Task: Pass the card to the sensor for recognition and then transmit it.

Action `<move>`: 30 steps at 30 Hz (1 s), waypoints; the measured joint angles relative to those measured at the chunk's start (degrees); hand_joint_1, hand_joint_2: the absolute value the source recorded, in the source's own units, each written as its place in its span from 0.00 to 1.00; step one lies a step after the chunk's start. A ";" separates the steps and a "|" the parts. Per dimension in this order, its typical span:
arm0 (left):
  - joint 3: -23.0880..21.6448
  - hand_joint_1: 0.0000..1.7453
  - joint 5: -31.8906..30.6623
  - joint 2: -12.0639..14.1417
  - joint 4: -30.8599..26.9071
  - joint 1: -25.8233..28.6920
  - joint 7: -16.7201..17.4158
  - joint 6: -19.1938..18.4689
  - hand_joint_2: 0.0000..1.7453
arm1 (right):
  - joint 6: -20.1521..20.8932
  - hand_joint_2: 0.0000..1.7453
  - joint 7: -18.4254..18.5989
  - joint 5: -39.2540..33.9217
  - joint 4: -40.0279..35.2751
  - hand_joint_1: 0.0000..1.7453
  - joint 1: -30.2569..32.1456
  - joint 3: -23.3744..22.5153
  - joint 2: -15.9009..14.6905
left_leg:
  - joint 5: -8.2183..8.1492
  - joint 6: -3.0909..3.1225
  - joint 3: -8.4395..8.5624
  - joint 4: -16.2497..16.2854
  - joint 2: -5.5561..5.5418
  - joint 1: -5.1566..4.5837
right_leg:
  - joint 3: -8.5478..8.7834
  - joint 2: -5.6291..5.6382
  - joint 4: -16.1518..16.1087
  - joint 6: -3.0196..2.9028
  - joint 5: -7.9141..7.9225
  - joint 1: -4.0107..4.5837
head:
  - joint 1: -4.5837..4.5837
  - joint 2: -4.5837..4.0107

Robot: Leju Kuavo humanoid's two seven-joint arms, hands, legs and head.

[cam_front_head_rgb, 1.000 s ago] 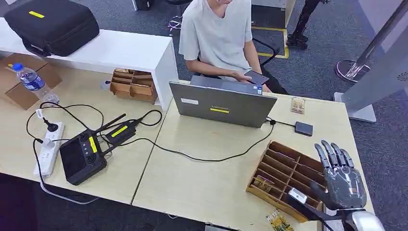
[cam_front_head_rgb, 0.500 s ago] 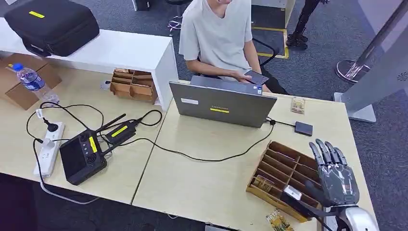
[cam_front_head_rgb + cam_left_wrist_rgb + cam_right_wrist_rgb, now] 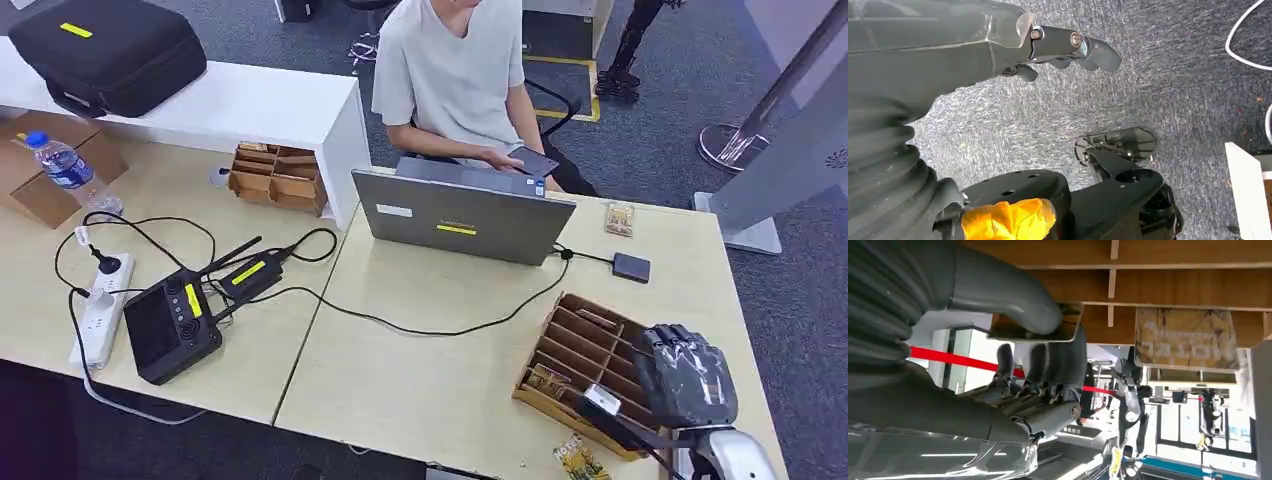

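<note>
My right hand (image 3: 685, 385) reaches down into the near right part of the wooden divider tray (image 3: 572, 340) at the table's front right, fingers curled in. In the right wrist view the thumb (image 3: 1008, 290) and the fingers (image 3: 1048, 360) pinch a card (image 3: 1070, 322) at a slot of the tray (image 3: 1168, 287). A second card (image 3: 1185, 337) stands in the neighbouring slot. The sensor (image 3: 631, 267), a small black box on a cable, lies beyond the tray. My left hand (image 3: 1068, 47) hangs over grey carpet, fingers apart and holding nothing.
A grey laptop (image 3: 462, 218) stands mid-table, with a seated person (image 3: 450, 75) holding a phone behind it. Loose cards lie at the far right edge (image 3: 619, 218) and the front edge (image 3: 580, 460). A black controller (image 3: 172, 328), cables and a power strip (image 3: 100, 310) lie left.
My right hand has sunk from above the tray into it. Its fingers, straight up a second ago, have curled down around a card.
</note>
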 joint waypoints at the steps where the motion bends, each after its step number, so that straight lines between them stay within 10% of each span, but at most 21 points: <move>1: 0.00 0.00 0.02 0.00 0.00 0.01 0.00 0.00 1.00 | -0.02 1.00 0.00 -0.02 0.00 1.00 0.00 0.00 0.00 | 0.00 0.00 0.00 0.00 0.00 0.00 | 0.00 0.00 0.00 0.00 0.00 0.00 | 0.00 0.00; 30: 0.00 0.00 -0.20 0.02 0.00 -0.11 -0.68 1.68 1.00 | -0.09 1.00 0.00 0.06 0.00 1.00 0.14 0.07 0.09 | 0.00 0.00 0.00 0.00 0.00 0.00 | 0.00 0.00 0.00 0.00 0.00 0.00 | 0.00 0.00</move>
